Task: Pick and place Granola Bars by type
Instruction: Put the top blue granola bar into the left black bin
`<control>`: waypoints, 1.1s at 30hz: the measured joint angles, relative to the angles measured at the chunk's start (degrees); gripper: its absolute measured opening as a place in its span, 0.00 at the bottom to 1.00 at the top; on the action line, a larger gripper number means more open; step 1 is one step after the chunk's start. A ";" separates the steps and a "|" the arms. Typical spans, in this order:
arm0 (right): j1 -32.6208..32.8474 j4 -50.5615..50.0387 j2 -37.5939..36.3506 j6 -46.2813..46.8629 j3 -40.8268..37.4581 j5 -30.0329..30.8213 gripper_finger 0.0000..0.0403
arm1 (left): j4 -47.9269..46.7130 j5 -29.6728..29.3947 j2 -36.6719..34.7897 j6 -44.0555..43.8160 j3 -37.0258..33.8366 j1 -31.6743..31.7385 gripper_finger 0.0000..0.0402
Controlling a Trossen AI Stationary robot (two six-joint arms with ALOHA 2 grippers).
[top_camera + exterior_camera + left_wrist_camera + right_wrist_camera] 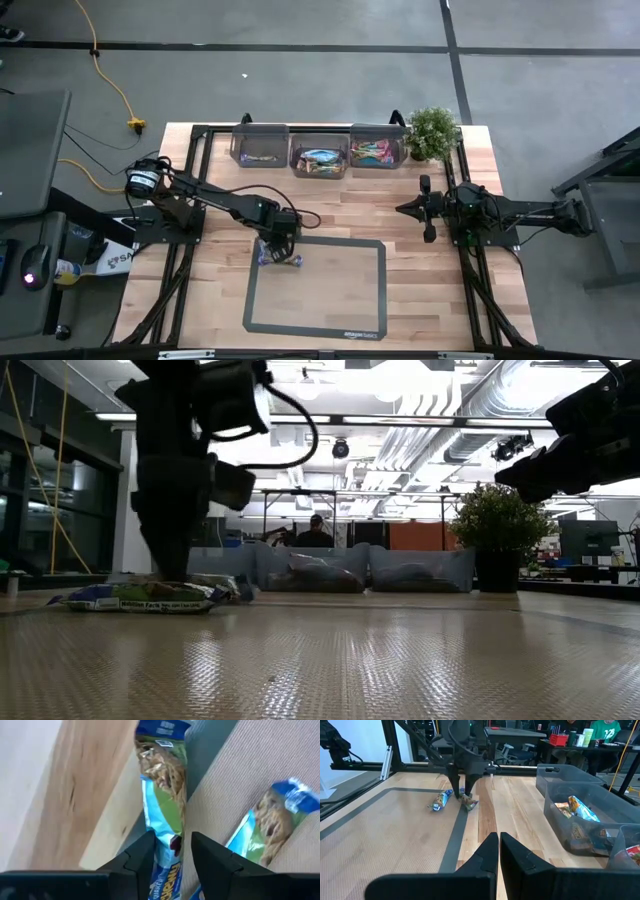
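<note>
Left end effector (172, 852) is down at the mat's (375, 290) left edge, fingers straddling a blue granola bar (162, 810), not yet tight. Second blue bar (272, 822) lies just beside. Best to squeeze mid-bar, lift straight, avoid dragging neighbor. Bins (318, 152) at tabletop's far edge. Right end effector (499, 851) pressed together, waiting near plant (432, 130).

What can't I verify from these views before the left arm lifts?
- Left gripper straddles a blue bar; contact with the wrapper isn't visible.
- High view: arm covers that bar.
- Second bar: blurred, print unreadable.
- Leftmost bin: contents too small to identify.
- Right gripper: parked, shut.
</note>
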 joint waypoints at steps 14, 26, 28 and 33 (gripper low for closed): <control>0.01 0.00 0.00 0.00 0.00 0.00 0.00 | 0.77 -1.88 -0.16 2.15 2.19 0.15 0.22; 0.01 0.00 0.00 0.00 0.00 0.02 0.00 | -0.66 -6.77 -0.16 4.65 1.70 0.19 0.28; 0.01 0.00 0.00 0.00 0.01 0.01 0.00 | -0.63 -6.80 -0.16 4.86 1.70 0.18 0.33; 0.00 0.00 0.00 0.00 0.00 0.02 0.00 | -0.14 -6.58 0.26 4.83 1.68 0.19 0.49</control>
